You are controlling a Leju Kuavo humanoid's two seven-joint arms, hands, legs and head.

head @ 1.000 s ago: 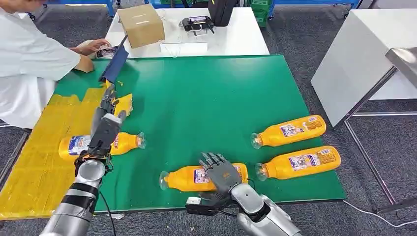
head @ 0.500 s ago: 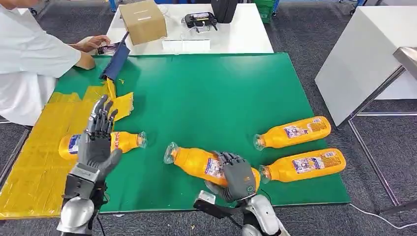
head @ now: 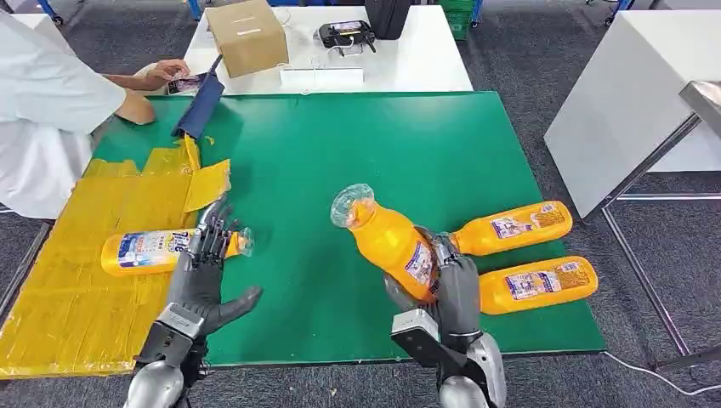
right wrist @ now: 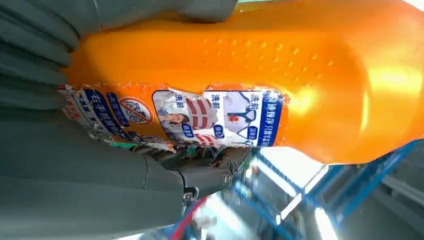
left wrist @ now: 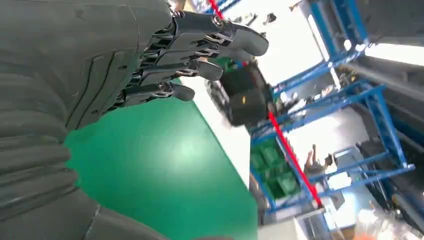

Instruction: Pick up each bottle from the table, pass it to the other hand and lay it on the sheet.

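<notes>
- Head view, far left: a person in a white sleeve (head: 47, 102) leans over the table's edge, one hand resting near a dark blue flat case (head: 201, 109).
- A crinkled yellow plastic sheet (head: 76, 255) covers the left side of the green table mat (head: 357, 153).
- One orange plastic bottle with a blue-and-white label (head: 149, 251) lies on its side on the yellow sheet, its clear cap end reaching onto the green.
- The robot's left hand (head: 204, 276) hangs over the mat just beside that bottle's cap end, palm up, fingers spread and released, holding nothing; the left wrist view shows the same dark fingers (left wrist: 200, 50) apart above green.
- Mid-table, the right hand (head: 446, 285) grasps a second orange bottle (head: 391, 238) around its labelled lower body and holds it above the mat, tilted, clear cap pointing up and to the left.
- In the right wrist view the held bottle's torn label (right wrist: 200, 117) sits against the grey fingers wrapped around it.
- To the right, two more orange bottles lie on their sides on the mat, the farther one (head: 510, 225) and the nearer one (head: 536, 283), roughly parallel and close together, cap ends towards the right hand.
- Beyond the mat, a brown cardboard box (head: 246, 36) stands on a white table (head: 408, 68).
</notes>
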